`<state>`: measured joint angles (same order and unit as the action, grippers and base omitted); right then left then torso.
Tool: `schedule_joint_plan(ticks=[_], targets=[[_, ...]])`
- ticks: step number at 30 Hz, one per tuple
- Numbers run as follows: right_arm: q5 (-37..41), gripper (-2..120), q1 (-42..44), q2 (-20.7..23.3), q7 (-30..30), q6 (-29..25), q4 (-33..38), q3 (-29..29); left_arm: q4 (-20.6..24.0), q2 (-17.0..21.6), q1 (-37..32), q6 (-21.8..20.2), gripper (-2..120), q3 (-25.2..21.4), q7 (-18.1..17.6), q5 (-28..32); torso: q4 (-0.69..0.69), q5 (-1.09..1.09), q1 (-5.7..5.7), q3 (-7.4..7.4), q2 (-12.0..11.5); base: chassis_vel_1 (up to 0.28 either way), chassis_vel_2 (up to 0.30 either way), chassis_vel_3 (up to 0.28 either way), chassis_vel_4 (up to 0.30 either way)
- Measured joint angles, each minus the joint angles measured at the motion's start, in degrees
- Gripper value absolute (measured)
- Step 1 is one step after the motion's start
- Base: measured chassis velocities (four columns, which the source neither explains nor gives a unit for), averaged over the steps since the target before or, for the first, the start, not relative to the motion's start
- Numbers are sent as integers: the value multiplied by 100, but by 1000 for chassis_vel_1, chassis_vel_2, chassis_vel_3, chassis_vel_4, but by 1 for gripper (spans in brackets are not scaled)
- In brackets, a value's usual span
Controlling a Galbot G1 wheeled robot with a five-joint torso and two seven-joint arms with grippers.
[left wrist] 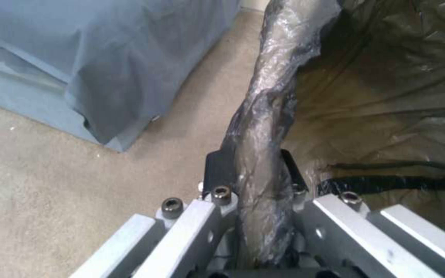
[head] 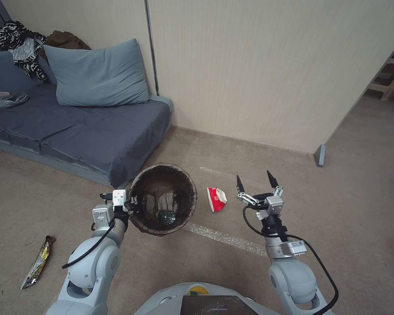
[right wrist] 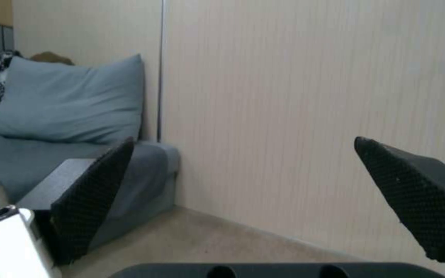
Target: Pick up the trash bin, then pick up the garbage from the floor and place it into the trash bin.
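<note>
You've got a blue-grey sofa (head: pixel 74 127) with a big pillow (head: pixel 98 76) and some clothes heaped on it along the wall, and its corner sits just beside the trash bin (head: pixel 162 168), so that side is tight. Your left end effector (head: pixel 131 205) is clamped on the bin's rim; the left wrist view shows its fingers (left wrist: pixel 217 170) pinching the bag-covered edge (left wrist: pixel 264 116). The bin is lined with a dark brown bag, and a clear bottle (head: pixel 166 217) lies at the bottom. A crushed red-and-white paper cup (head: pixel 216 199) lies on the carpet between the bin and your right end effector (head: pixel 255 180), which hovers with its fingers spread wide apart and nothing in them. A gold snack wrapper (head: pixel 37 262) lies on the floor well off to your left, near the left arm's elbow.
</note>
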<state>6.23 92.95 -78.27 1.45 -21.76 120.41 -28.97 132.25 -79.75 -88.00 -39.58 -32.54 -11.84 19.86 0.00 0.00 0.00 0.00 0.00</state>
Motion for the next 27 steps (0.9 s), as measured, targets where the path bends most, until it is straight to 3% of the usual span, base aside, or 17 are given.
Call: schedule_joint_plan(ticks=[10,12,13,14,15,16,18,19,21,27], targets=[[76,100,-594,170,39,369,-614,136,-35,-17,38,2,2,111,-2,-6,0,0,0,0,0,0,0,0,0],[382,100,-963,347,101,876,-943,264,-48,-28,40,2,2,155,1,-12,2,1,0,1,0,0,0,0,0],[703,100,-1178,471,59,1341,-1124,395,-64,-34,40,2,2,179,2,-23,-5,0,0,0,0,0,0,0,0],[703,100,-1178,471,59,1341,-1124,395,-64,-34,40,2,2,179,2,-23,-5,0,0,0,0,0,0,0,0],[1271,100,-1694,661,-151,2254,-1499,723,-78,-55,29,3,2,218,6,-56,-2,2,0,0,0,0,0,0,0],[1271,100,-1694,661,-151,2254,-1499,723,-78,-55,29,3,2,218,6,-56,-2,2,0,0,0,0,0,0,0],[1688,100,-2499,735,-414,3099,-2146,1241,-102,-97,19,-8,2,232,5,-144,2,2,0,1,0,0,0,0,0],[1688,100,-2499,735,-414,3099,-2146,1241,-102,-97,19,-8,2,232,5,-144,2,2,0,1,0,0,0,0,0],[1700,100,-3326,645,-567,3605,-3227,1783,-120,-128,5,-22,2,227,5,-182,2,0,0,1,0,0,0,0,0],[1556,100,-4021,408,-450,3699,-4520,2311,-129,-185,-35,-21,2,201,9,-243,1,0,0,1,0,0,0,0,0]])
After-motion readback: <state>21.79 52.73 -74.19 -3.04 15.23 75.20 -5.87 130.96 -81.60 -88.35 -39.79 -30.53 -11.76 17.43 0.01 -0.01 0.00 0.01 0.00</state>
